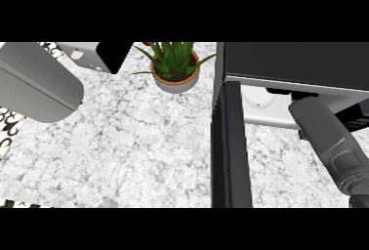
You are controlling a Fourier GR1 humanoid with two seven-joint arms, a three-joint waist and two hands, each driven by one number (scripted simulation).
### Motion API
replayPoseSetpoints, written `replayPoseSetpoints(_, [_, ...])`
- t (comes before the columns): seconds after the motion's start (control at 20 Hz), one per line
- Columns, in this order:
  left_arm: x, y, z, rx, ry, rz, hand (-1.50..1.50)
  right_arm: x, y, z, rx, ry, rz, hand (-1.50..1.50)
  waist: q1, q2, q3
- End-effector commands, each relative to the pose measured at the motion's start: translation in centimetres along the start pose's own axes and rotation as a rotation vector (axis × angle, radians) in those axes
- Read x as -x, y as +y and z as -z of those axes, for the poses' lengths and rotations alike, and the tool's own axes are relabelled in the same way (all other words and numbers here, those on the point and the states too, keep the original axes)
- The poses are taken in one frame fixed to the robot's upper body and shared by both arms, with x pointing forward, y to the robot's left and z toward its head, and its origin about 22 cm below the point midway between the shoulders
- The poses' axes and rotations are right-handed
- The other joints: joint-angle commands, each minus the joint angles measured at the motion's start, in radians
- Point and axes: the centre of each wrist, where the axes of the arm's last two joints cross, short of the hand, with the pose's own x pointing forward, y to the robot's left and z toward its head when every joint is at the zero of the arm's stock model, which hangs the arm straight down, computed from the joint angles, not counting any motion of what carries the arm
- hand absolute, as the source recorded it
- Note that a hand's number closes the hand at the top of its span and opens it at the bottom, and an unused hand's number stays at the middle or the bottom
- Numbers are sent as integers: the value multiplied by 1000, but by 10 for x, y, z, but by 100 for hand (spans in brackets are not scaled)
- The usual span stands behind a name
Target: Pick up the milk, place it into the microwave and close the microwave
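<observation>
Since I'm meant to start at the fingers: I honestly cannot tell whether they're apart, together or clamped on anything. The right hand isn't something I can pick out, and the left hand is out of view entirely.

What does show is the right forearm (pixel 328 141) running from 4 o'clock up to the mouth of the microwave (pixel 296 63) at 2 o'clock. The microwave door (pixel 231 146) stands wide open and edge-on, from centre down to 6 o'clock. The milk doesn't show anywhere, so it's either in the cavity behind that forearm or off view.

My guesses at what could go wrong:
- Swinging the door shut while the forearm is at the opening would jam the door against it.
- Pulling the arm out carelessly could tip the carton, if it's in there.
- The left forearm (pixel 36 80) is out of view, so reaching over could clip the potted plant (pixel 175 68) at 12 o'clock.
</observation>
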Motion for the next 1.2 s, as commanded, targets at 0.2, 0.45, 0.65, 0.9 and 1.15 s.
replayPoseSetpoints(0.2, [6, -4, 5, 14, 8, 24, -150, -17, -5, 17, -32, -116, 64, -150, 4, 0, 6])
replayPoseSetpoints(0.45, [13, -4, 16, 87, 23, 11, -150, -26, 8, 8, -97, -175, 144, -150, -8, 3, 7])
replayPoseSetpoints(0.65, [13, -11, 18, 136, 9, -12, -150, -29, 5, 14, -139, -162, 223, -150, -8, -3, 6])
replayPoseSetpoints(0.9, [15, -22, 23, 217, 28, -45, -150, -28, 7, 10, -180, -155, 394, -150, -32, -13, 6])
replayPoseSetpoints(1.15, [24, -28, 27, 252, 18, -48, -150, -19, 13, -3, -227, -125, 570, -150, -55, -26, 4])
